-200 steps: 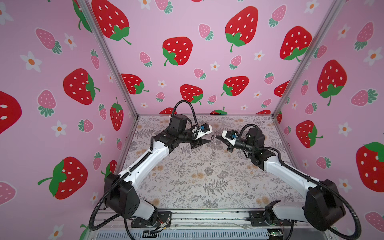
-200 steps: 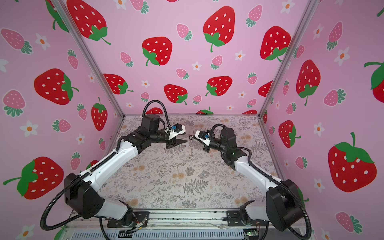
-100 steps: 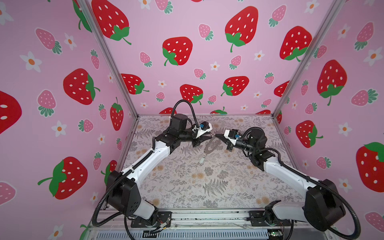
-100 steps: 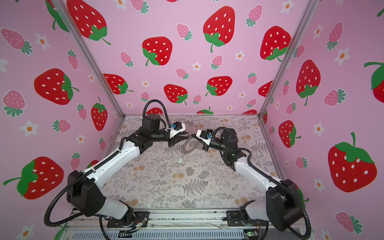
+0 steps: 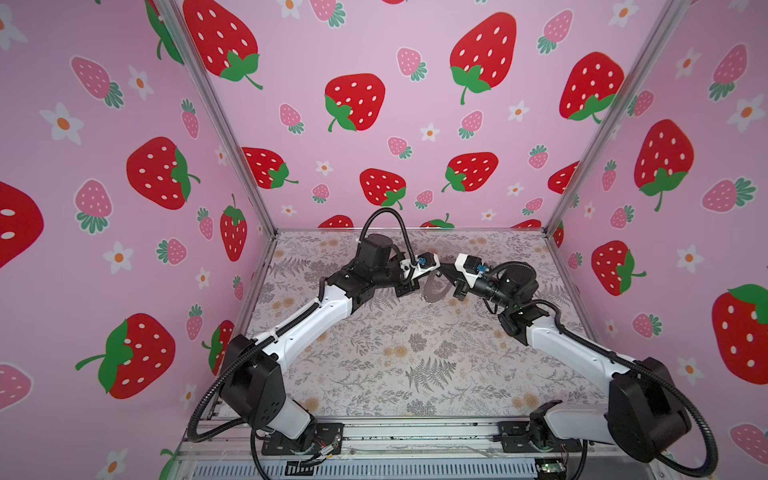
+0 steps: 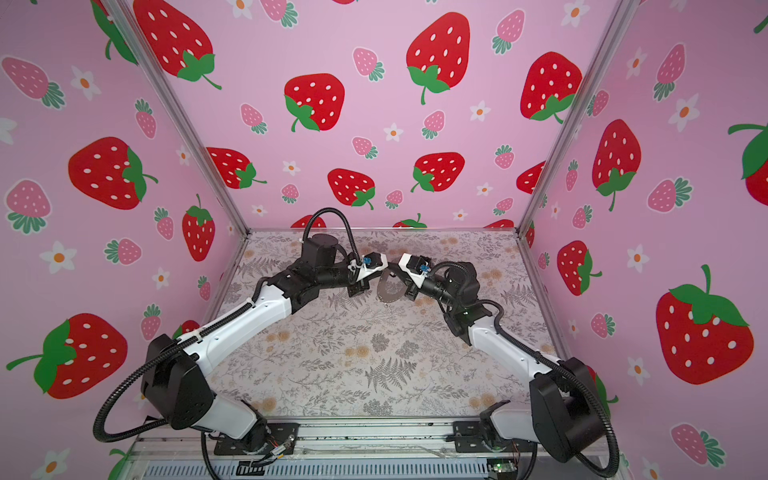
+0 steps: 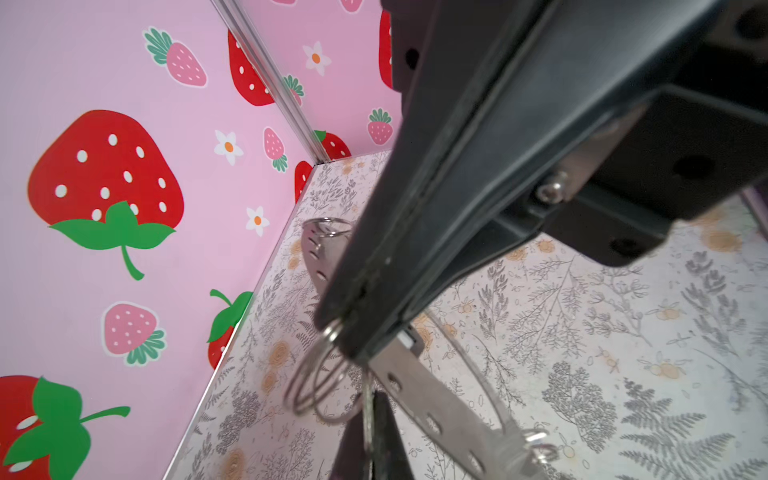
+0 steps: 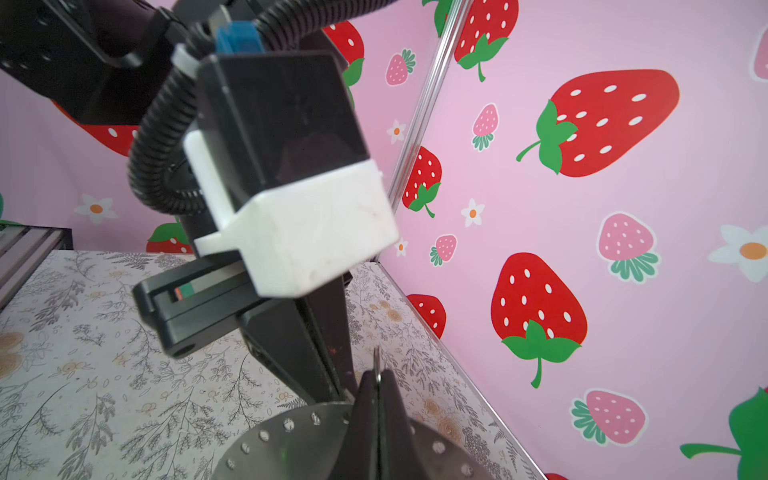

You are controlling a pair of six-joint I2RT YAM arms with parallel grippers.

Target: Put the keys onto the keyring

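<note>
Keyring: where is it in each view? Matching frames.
Top view: keyring near picture centre, between the arms' tips.
Top view: keyring again between the tips.
Left wrist: steel band under the left gripper, lower centre.
Right wrist: bottom edge, pinched by the right gripper.
Shared landmark: floral mat.

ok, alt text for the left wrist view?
The shut left gripper pinches a small wire loop beside the flat, holed keyring, above a floral table. The right gripper grips the keyring nearby; pink strawberry wall behind.
</note>
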